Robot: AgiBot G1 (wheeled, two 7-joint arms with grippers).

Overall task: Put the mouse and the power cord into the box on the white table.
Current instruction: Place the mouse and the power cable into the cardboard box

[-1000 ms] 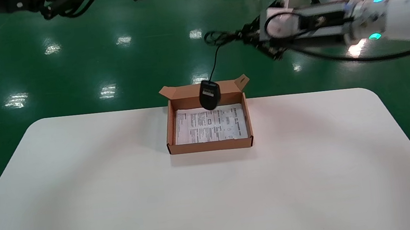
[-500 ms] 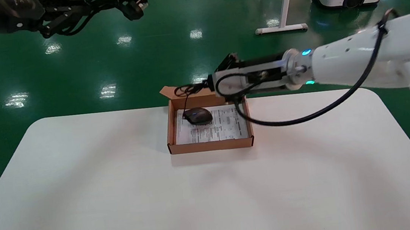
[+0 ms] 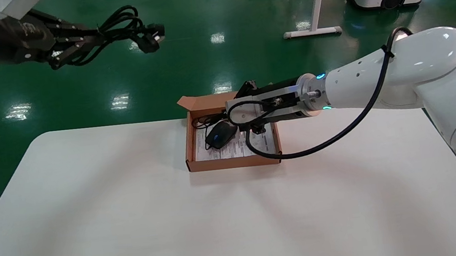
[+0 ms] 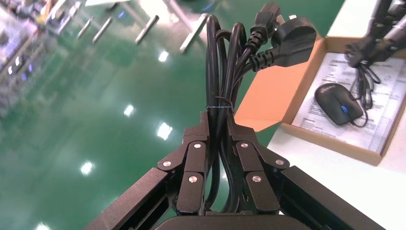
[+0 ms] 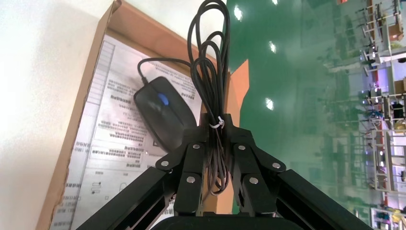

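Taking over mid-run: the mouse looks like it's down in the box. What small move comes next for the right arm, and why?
Probably open the right end effector. The mouse already rests on the paper lining of the box, but its bundled cable is clamped between the fingers. Letting go should drop the cable in too. The left end effector holds the power cord aloft, away from the box.

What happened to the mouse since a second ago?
The mouse was dangling by its cable above the box's far edge; the right tool came down and laid it on the paper inside the box, while staying shut on the bundled cable. The left tool, holding the power cord, dipped slightly but stays high, off to the left. The box hasn't moved on the white table.
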